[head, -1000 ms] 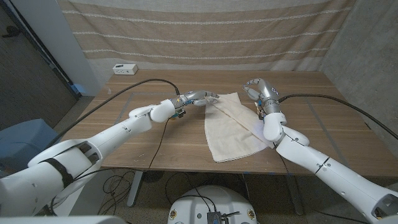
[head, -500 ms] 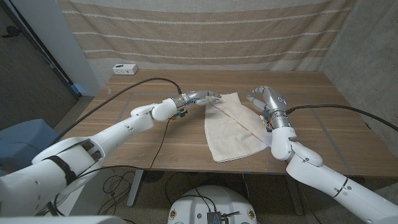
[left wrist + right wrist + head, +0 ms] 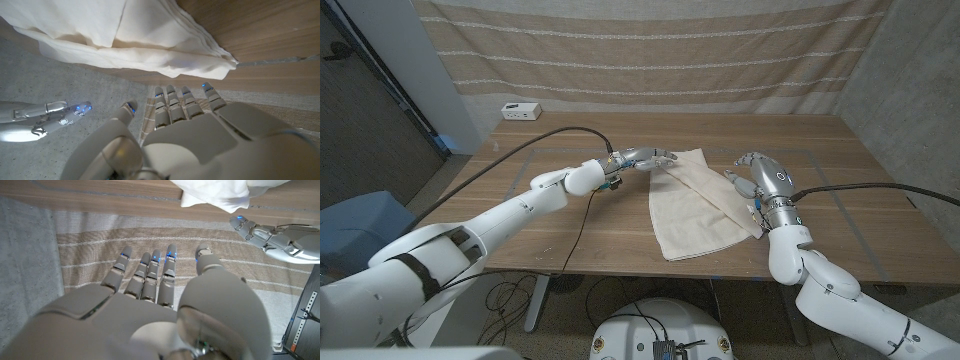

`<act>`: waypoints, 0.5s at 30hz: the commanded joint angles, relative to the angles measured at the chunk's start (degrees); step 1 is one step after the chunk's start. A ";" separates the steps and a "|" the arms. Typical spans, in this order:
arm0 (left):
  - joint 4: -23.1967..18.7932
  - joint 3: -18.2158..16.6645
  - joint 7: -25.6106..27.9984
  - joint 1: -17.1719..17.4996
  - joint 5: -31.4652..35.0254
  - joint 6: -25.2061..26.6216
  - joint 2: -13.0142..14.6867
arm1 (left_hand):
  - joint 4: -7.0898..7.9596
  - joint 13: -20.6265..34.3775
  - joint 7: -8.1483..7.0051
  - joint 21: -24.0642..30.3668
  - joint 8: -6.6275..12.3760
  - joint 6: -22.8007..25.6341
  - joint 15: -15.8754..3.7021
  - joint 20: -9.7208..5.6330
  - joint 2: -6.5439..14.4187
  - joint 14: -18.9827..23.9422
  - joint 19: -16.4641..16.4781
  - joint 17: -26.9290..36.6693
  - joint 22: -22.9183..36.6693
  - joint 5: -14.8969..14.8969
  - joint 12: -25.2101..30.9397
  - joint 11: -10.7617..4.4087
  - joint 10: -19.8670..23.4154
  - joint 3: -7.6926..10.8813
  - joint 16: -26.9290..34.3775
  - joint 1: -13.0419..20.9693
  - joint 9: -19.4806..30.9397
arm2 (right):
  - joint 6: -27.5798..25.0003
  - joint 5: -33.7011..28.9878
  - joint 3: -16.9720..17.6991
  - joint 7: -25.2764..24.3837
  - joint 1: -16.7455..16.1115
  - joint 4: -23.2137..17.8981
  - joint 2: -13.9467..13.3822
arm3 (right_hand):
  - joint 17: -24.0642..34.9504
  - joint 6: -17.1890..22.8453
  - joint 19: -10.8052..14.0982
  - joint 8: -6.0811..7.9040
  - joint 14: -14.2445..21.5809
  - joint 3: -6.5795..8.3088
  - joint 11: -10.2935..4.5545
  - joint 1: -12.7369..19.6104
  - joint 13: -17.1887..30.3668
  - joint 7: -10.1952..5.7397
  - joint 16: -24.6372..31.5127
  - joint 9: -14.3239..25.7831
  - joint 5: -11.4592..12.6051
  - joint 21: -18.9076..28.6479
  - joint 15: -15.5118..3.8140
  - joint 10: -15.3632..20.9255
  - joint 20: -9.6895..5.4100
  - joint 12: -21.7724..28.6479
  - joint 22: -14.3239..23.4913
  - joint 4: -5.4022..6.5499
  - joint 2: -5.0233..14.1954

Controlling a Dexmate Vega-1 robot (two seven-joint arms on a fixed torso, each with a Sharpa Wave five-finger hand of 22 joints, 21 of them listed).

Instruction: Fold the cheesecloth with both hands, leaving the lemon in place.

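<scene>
Wooden table [image 3: 570, 215] spans the head view, backed by a striped beige curtain [image 3: 650, 50]; a small white box [image 3: 521, 111] sits at the table's far left corner.

Left arm [image 3: 470, 235] reaches in from the lower left, long and nearly straight, forearm angled up toward the table's middle, black cable looping over it. Right arm [image 3: 840, 300] comes from the lower right, elbow bent, forearm rising steeply to the wrist.

Cheesecloth [image 3: 695, 200] lies on the table right of centre, between the two hands, folded into a layered, roughly rectangular shape. Long axis runs from the far edge toward the near edge, tilted a little so the near end sits further right. Left wrist view shows stacked layers ending in a bunched corner [image 3: 225, 62].

Left hand [image 3: 642, 158] is held out level, fingers extended and close together, tips at the cloth's far left corner; contact cannot be confirmed. Left wrist view shows the fingers [image 3: 172, 102] straight, side by side, thumb apart, holding nothing.

Right hand [image 3: 760, 172] is raised just beside the cloth's right edge, fingers loosely curved and spread, nothing in it. Right wrist view shows its fingers [image 3: 150, 272] extended and slightly fanned toward the curtain, empty, with the left hand's fingertips [image 3: 245, 227] near the cloth.
</scene>
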 commanded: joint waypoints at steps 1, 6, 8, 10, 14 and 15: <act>-1.75 -0.45 -0.43 1.08 -0.25 1.59 0.55 | 0.66 0.06 0.12 0.00 0.46 -0.19 0.21 0.26 1.87 0.13 -0.34 0.06 0.21 -0.20 0.20 -0.01 0.46 0.17 0.21 -0.57 0.05 | -5.18 -2.77 1.54 0.48 -7.41 -4.96 -2.06 | 0.24 0.07 -0.35 0.61 -0.27 -0.05 -0.33 -0.01 0.23 -0.10 -0.27 0.29 0.29 -0.23 -0.01 -0.02 -0.04 -0.18 0.16 0.06 -0.42; -1.62 -0.35 -0.62 1.12 -0.14 2.21 0.45 | 0.82 0.03 0.07 0.00 0.47 -0.25 0.25 0.25 1.85 0.09 -0.35 0.05 0.21 -0.23 0.22 0.00 0.47 0.24 0.20 -0.64 0.04 | -6.76 -3.50 1.74 0.17 -9.56 -5.98 -2.15 | 0.27 0.07 -0.52 0.73 -0.47 -0.17 -0.33 -0.33 0.27 -0.19 -0.32 0.37 0.32 -0.32 0.01 -0.08 0.01 -0.23 0.16 0.24 -0.58; -1.52 -0.30 -0.65 1.09 -0.15 2.28 0.36 | 0.88 0.01 0.07 0.00 0.47 -0.28 0.25 0.26 1.85 0.08 -0.36 0.04 0.22 -0.23 0.22 0.03 0.44 0.27 0.19 -0.67 0.04 | -7.48 -4.06 1.50 0.20 -9.99 -6.24 -2.14 | 0.27 0.06 -0.54 0.76 -0.52 -0.20 -0.30 -0.40 0.28 -0.19 -0.35 0.40 0.33 -0.33 0.02 -0.13 -0.01 -0.25 0.16 0.27 -0.64; -1.41 -0.18 -0.59 1.04 -0.07 2.24 0.20 | 0.94 0.00 0.09 0.00 0.48 -0.28 0.25 0.26 1.85 0.07 -0.37 0.03 0.22 -0.24 0.22 0.05 0.43 0.30 0.19 -0.69 0.04 | -7.92 -4.38 1.10 0.45 -10.42 -6.38 -2.20 | 0.29 -0.01 -0.65 0.77 -0.56 -0.24 -0.35 -0.48 0.29 -0.23 -0.35 0.42 0.34 -0.38 0.03 -0.18 0.04 -0.28 0.16 0.31 -0.68; -1.60 -0.07 -0.52 1.04 0.09 2.31 0.12 | 1.05 -0.02 0.08 0.01 0.48 -0.34 0.27 0.26 1.84 0.07 -0.38 0.02 0.22 -0.25 0.22 0.08 0.37 0.35 0.20 -0.74 0.03 | -8.65 -5.35 -0.06 1.06 -10.29 -6.12 -2.11 | 0.28 -0.15 -0.76 0.83 -0.72 -0.46 -0.31 -0.77 0.32 -0.30 -0.40 0.49 0.36 -0.44 0.02 -0.40 0.07 -0.39 0.16 0.36 -1.09; -1.68 -0.06 -0.60 1.05 0.04 2.36 0.11 | 1.08 -0.03 0.08 0.01 0.49 -0.32 0.27 0.26 1.83 0.07 -0.38 0.02 0.22 -0.26 0.23 0.10 0.39 0.37 0.20 -0.76 0.03 | -8.73 -5.61 -0.32 1.03 -10.22 -5.99 -2.02 | 0.29 -0.16 -0.83 0.88 -0.85 -0.61 -0.23 -0.98 0.34 -0.27 -0.44 0.52 0.38 -0.47 0.06 -0.42 0.08 -0.41 0.16 0.42 -1.32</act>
